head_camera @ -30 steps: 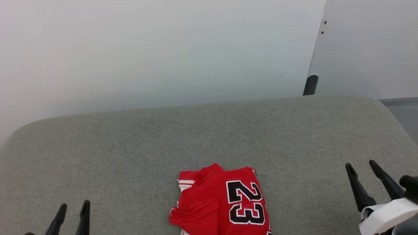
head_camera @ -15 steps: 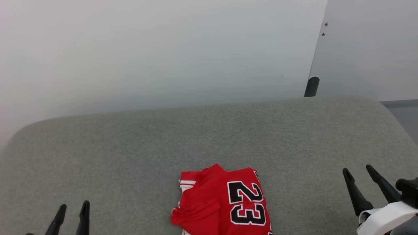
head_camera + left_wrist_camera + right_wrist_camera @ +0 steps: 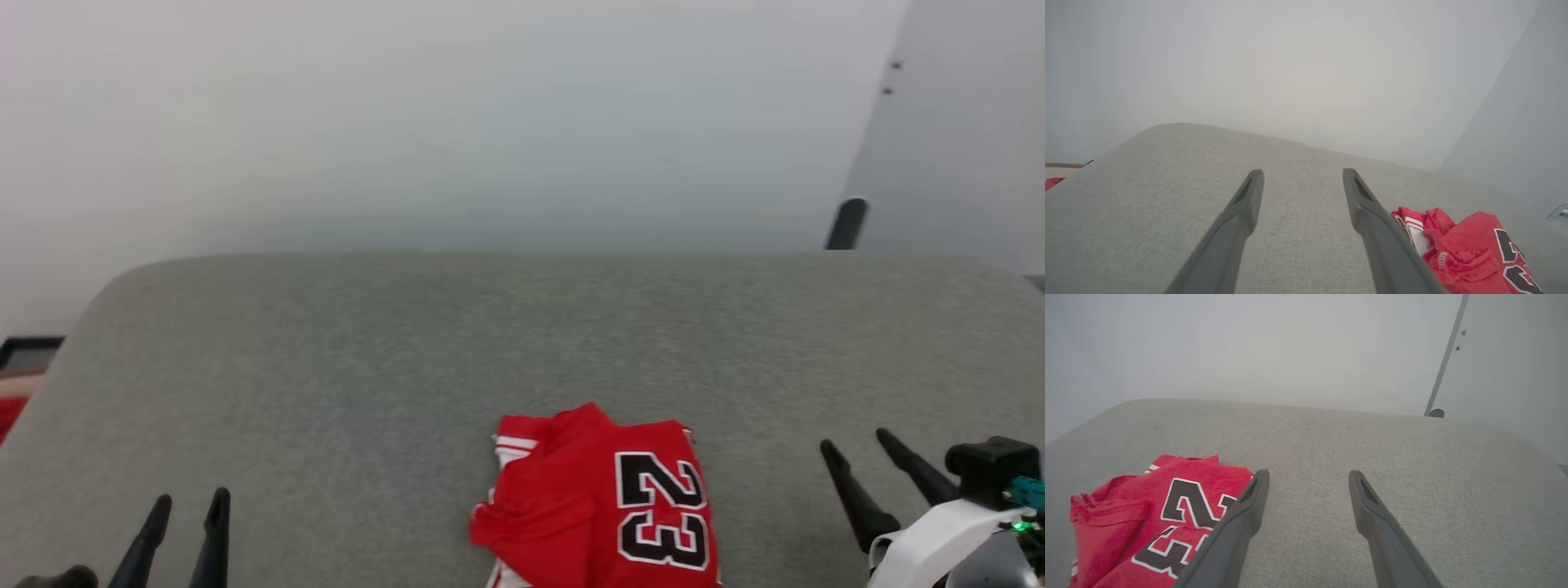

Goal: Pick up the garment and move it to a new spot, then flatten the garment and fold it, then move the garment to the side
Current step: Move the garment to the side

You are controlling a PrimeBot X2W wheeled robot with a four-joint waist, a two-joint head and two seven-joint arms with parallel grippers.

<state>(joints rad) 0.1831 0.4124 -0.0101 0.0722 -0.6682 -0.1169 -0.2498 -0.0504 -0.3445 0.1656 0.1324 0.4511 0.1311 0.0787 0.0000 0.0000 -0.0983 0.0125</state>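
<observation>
At lower centre of the head view, the garment (image 3: 600, 502) lies crumpled on the grey fabric bench (image 3: 367, 351), number 23 up, cut by the bottom edge. Pale wall (image 3: 408, 122) across the upper frame. Lower left, left gripper (image 3: 192, 495); lower right, right gripper (image 3: 855, 439); both apart from it, jaws wide, holding nothing

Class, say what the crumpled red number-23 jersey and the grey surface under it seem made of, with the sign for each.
Red jersey: likely soft knit cloth, matte; it bunches in limp folds. Grey surface: apparently woven upholstery fabric, matte; fine speckled weave, rounded padded edges.
</observation>
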